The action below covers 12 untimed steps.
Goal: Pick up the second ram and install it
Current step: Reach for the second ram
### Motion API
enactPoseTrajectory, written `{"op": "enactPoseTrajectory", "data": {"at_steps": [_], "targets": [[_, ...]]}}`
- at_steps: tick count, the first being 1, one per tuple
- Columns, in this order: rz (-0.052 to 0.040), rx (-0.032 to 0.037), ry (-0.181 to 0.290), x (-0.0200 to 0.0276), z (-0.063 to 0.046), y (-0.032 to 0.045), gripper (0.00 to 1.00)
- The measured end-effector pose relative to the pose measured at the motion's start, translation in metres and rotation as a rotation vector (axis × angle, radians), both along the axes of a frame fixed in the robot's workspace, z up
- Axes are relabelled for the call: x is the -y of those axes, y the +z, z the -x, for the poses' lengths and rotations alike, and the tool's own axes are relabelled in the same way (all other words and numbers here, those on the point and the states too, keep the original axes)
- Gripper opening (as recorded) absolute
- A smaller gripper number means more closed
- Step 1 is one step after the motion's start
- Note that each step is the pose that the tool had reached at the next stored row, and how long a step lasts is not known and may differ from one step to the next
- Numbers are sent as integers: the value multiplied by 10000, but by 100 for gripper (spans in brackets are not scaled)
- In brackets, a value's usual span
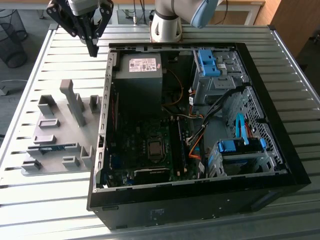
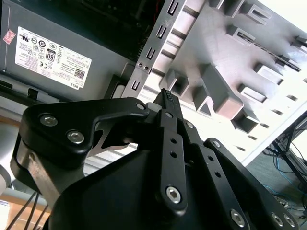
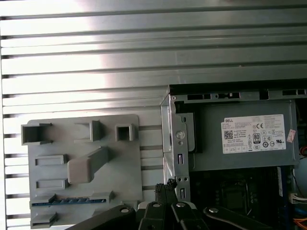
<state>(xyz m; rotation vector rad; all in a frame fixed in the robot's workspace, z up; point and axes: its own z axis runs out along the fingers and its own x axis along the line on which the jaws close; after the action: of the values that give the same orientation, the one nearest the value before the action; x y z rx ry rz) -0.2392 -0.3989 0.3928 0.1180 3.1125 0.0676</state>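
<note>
The slatted metal table (image 1: 65, 210) carries everything, and the biggest thing on it is the open black computer case (image 1: 200, 200), lying on its side. Inside it, the exterior view takes in the grey power supply (image 1: 140, 75) with its white label at the far end, the motherboard (image 1: 125, 150) with the square processor socket (image 1: 155, 148) in the middle, and two drive cages with bright blue latches (image 1: 207, 60) along the exterior view's right, with cables trailing between them.

Just beside the case, on the exterior view's left, sits the grey holder plate (image 1: 60, 107) with its upright blocks. The second ram (image 1: 52, 148) lies in a slot near the plate's near edge, a thin blue-green strip. The first wrist view looks straight down on that plate (image 3: 129, 163) and picks out the ram (image 3: 67, 201) lengthwise in its slot, with the power supply (image 3: 240, 153) alongside.

The gripper (image 1: 92, 50) hangs above the table by the case's far corner, beyond the plate and well apart from the ram. The second wrist view brings the gripper (image 2: 165, 96) up close against the plate's blocks (image 2: 220, 91). In the first wrist view the gripper (image 3: 165, 189) has its jaws pressed together, nothing between them.
</note>
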Motion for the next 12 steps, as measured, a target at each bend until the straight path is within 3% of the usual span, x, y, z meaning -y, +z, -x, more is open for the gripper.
{"op": "enactPoseTrajectory", "data": {"at_steps": [12], "targets": [[0,-1,0,0,45,-2,10]]}}
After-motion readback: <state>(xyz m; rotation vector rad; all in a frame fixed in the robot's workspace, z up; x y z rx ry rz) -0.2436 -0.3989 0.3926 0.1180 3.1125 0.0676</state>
